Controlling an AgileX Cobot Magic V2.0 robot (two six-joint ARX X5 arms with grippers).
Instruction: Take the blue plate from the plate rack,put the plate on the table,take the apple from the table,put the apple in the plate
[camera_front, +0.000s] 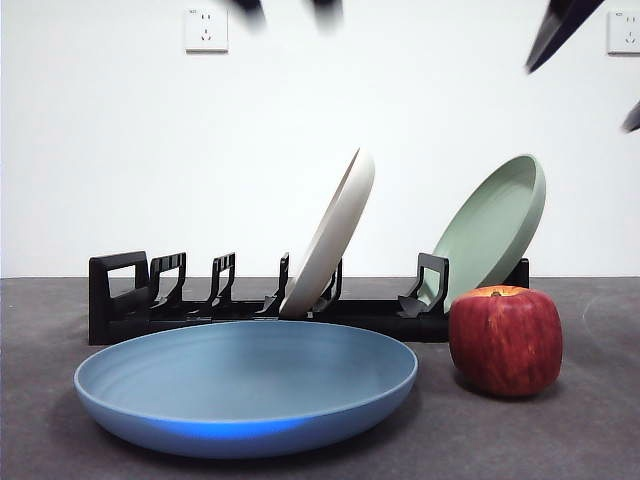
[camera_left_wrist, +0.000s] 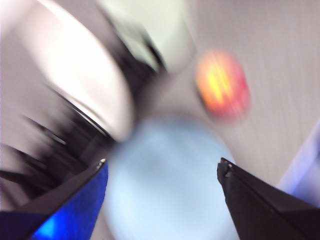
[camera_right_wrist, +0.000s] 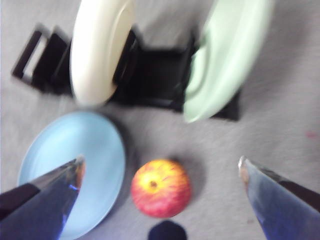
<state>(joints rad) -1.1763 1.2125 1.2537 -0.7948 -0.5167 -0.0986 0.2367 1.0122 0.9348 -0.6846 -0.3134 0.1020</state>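
The blue plate (camera_front: 245, 385) lies flat on the table (camera_front: 600, 430) in front of the plate rack (camera_front: 130, 300). The apple (camera_front: 506, 340) stands on the table just right of the plate, apart from it. My left gripper (camera_left_wrist: 162, 167) is open and empty, high above the blue plate (camera_left_wrist: 165, 185); its view is blurred. My right gripper (camera_right_wrist: 160, 167) is open and empty, above the apple (camera_right_wrist: 161, 188), with the blue plate (camera_right_wrist: 75, 165) beside it. In the front view only dark arm tips (camera_front: 555, 30) show at the top edge.
A cream-white plate (camera_front: 330, 235) leans in the rack's middle and a sage-green plate (camera_front: 495, 225) leans at its right end, right behind the apple. White wall with sockets behind.
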